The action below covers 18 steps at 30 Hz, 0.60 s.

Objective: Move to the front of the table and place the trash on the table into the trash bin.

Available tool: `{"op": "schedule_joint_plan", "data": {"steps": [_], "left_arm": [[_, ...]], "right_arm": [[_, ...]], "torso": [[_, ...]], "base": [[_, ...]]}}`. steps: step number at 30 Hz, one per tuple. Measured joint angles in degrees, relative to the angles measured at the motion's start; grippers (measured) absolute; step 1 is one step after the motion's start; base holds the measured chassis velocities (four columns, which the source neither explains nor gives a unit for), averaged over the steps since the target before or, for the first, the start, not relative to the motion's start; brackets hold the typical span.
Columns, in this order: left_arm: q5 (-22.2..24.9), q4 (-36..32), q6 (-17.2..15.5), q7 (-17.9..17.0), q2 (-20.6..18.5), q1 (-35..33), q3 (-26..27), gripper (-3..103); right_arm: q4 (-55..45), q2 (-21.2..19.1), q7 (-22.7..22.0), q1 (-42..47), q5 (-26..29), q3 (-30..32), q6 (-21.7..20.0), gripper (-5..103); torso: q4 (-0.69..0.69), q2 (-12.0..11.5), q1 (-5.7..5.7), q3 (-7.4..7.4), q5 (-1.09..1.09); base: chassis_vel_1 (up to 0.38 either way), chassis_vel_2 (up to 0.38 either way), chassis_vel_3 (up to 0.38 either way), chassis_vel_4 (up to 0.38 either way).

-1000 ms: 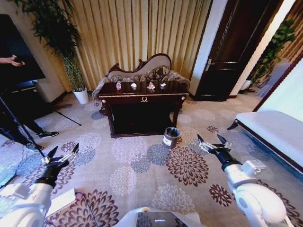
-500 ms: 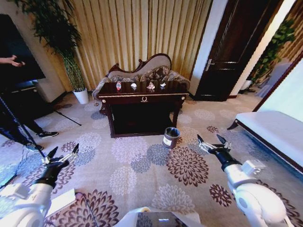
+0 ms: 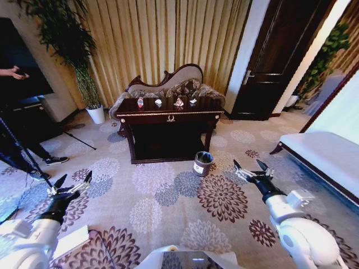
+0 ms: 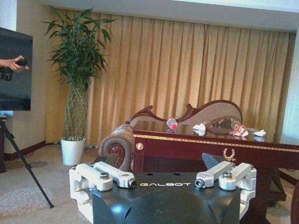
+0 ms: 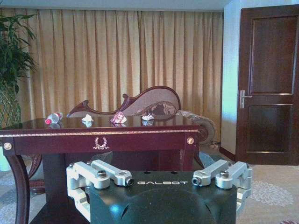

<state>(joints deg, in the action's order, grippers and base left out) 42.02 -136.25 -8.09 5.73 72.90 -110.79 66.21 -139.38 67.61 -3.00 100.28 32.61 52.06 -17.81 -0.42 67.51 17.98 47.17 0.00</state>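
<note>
Currently you are driving toward the table [image 3: 170, 117], well short of it; trash [image 3: 178, 102] is lying on top, trash bin [image 3: 202, 163] standing by its front-right leg. Left gripper [image 3: 72, 185] and right gripper [image 3: 250, 166] are hanging spread, empty. Approach squarely, sparing the bin.

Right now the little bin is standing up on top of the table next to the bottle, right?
Not quite. The bin stands on the carpet in front of the table, near its right leg, as the head view shows. The bottle does lie on the tabletop.
</note>
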Motion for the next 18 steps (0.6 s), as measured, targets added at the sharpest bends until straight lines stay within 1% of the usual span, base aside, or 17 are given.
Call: {"op": "schedule_joint_plan", "data": {"steps": [7,9,12,14,16,18], "left_arm": [[0.0,0.0,0.4,0.2,0.3,-0.4,0.6,100],[0.0,-0.1,0.5,0.4,0.4,-0.4,0.6,100],[0.1,-0.2,0.5,0.5,0.5,-0.5,0.6,100],[0.1,-0.2,0.5,0.6,0.5,-0.5,0.7,100],[0.1,-0.2,0.6,0.6,0.5,-0.5,0.7,100],[0.1,-0.3,0.7,0.7,0.6,-0.6,0.8,100]], "right_arm": [[-0.1,0.0,0.0,0.2,-0.2,-0.1,0.0,100],[-0.1,-0.1,0.1,0.1,-0.2,-0.1,0.0,100],[-0.1,-0.1,0.1,0.2,-0.2,-0.1,0.1,100],[-0.2,0.0,0.1,0.2,-0.2,-0.1,0.1,100],[-0.2,0.0,0.1,0.2,-0.2,-0.1,0.1,100],[-0.2,0.2,0.1,0.3,-0.2,-0.1,0.1,100]], "torso": [[-0.02,0.0,0.00,0.00,-0.01],[0.01,0.0,0.02,0.02,0.03],[0.00,0.0,0.05,0.02,0.05],[-0.03,0.0,0.05,0.01,-0.03],[-0.01,0.0,0.05,0.01,-0.05],[0.03,0.0,0.04,0.02,0.04]], "base": [[-0.237,0.209,0.220,-0.221],[-0.271,0.255,0.262,-0.253],[-0.269,0.246,0.275,-0.258],[-0.275,0.250,0.302,-0.252],[-0.260,0.282,0.253,-0.253],[-0.188,0.283,0.218,-0.264]]}}
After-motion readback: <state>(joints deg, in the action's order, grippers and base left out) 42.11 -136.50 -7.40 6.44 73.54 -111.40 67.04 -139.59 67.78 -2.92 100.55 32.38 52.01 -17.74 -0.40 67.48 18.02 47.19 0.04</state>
